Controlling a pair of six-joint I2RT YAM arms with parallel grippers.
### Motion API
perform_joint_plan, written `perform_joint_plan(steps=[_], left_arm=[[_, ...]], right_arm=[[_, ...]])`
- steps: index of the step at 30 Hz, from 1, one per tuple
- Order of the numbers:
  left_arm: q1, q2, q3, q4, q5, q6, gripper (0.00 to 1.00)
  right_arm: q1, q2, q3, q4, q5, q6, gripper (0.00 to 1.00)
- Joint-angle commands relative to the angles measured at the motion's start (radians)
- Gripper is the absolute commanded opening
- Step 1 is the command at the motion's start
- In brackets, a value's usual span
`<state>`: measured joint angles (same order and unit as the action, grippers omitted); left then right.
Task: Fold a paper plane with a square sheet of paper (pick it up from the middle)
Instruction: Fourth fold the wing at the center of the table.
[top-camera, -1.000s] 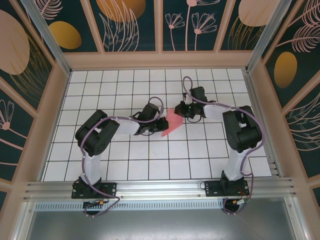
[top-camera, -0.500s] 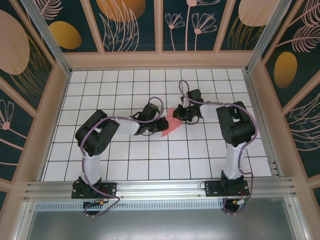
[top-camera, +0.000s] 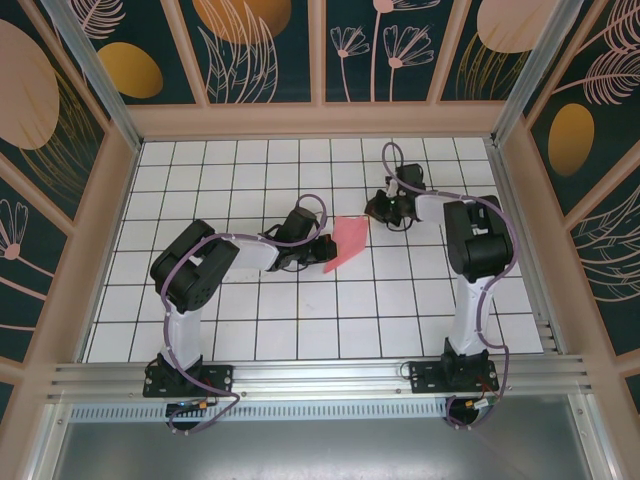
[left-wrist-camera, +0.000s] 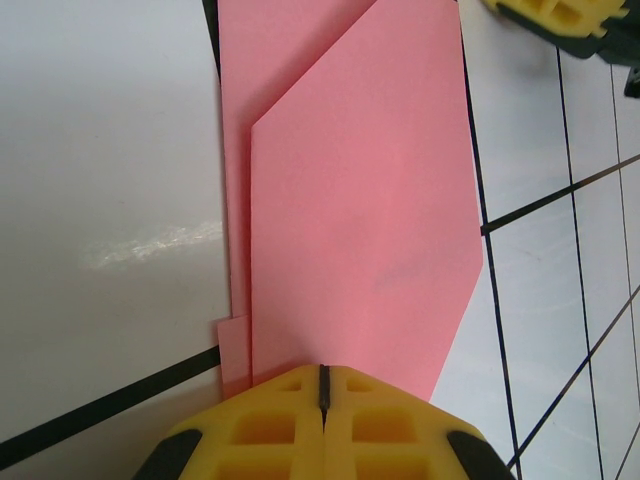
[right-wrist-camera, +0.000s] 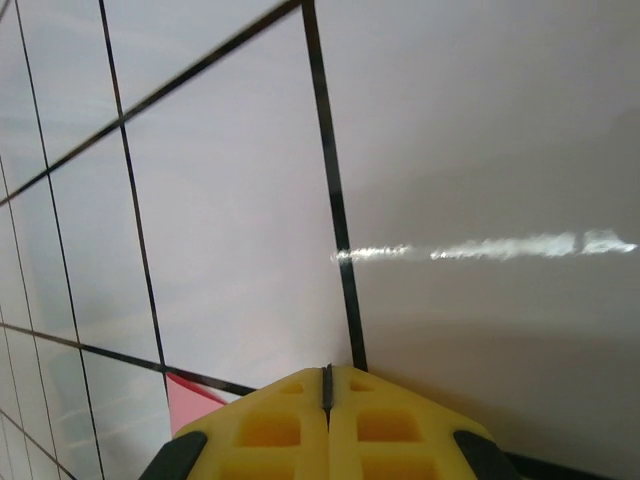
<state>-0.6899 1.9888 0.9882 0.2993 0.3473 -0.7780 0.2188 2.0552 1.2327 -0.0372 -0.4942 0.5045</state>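
- Fingers, left (left-wrist-camera: 270, 425): condition?
- Pressed together, seam shut, nothing seen between them. Tips sit at the near edge of the paper (left-wrist-camera: 360, 200). They look to be pinning it to the counter (left-wrist-camera: 100, 150) rather than pinching it.
- Right fingers (right-wrist-camera: 280, 420)?
- Also closed, holding nothing. They are low over bare tiles, with one pink corner (right-wrist-camera: 186, 400) showing just to their left.
- Item: paper. Location?
- Mid-counter, flat, between the two arms (top-camera: 347, 240). It touches the left fingers at its left end. The right fingers stand apart from it, off its far right corner.
- Form?
- Layered. A top flap with slanted edges lies over a lower layer that shows along one side. The outline is broad at one end and tapers toward the other.
- Progress, by estimate?
- Partway. The early folds look done and the sheet is no longer square. It is not yet a slim dart, so the narrowing folds, centre crease and wings appear outstanding.
- Hazard?
- Thin stock could slide under a pressing tip.
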Motion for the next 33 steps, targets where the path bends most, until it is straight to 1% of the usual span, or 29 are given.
perform_joint_plan(steps=[1,5,8,12,16,19,22,26,29,31,33], left_arm=[[-0.004,0.051,-0.043,-0.186,-0.028,0.014,0.0],[-0.003,0.051,-0.037,-0.183,-0.031,0.012,0.0],[-0.004,0.05,-0.036,-0.181,-0.034,0.012,0.0],[-0.004,0.041,-0.036,-0.174,-0.036,0.01,0.0],[-0.002,0.032,-0.034,-0.167,-0.032,0.015,0.0],[-0.003,0.02,-0.027,-0.163,-0.025,0.024,0.0],[-0.003,-0.02,-0.022,-0.163,-0.027,0.032,0.0],[0.009,-0.114,-0.02,-0.178,-0.113,0.039,0.0],[0.026,-0.168,-0.038,-0.154,-0.16,0.025,0.02],[0.027,-0.185,-0.05,-0.133,-0.159,0.025,0.02],[0.027,-0.186,-0.059,-0.099,-0.111,0.02,0.03]], right_arm=[[0.0,-0.067,-0.004,-0.006,-0.005,-0.02,0.04],[0.029,-0.174,-0.094,0.014,-0.031,-0.019,0.05],[0.069,-0.209,-0.167,0.035,-0.062,0.005,0.05],[0.143,-0.203,-0.234,0.08,-0.089,0.045,0.05],[0.193,-0.162,-0.236,0.101,-0.092,0.067,0.04],[0.202,-0.132,-0.229,0.098,-0.082,0.075,0.04],[0.199,-0.115,-0.225,0.063,-0.037,0.069,0.04],[0.192,-0.094,-0.226,0.012,0.017,0.059,0.04],[0.191,-0.081,-0.228,-0.005,0.034,0.057,0.04],[0.191,-0.078,-0.231,-0.006,0.037,0.06,0.04],[0.192,-0.074,-0.234,-0.007,0.04,0.063,0.03]])
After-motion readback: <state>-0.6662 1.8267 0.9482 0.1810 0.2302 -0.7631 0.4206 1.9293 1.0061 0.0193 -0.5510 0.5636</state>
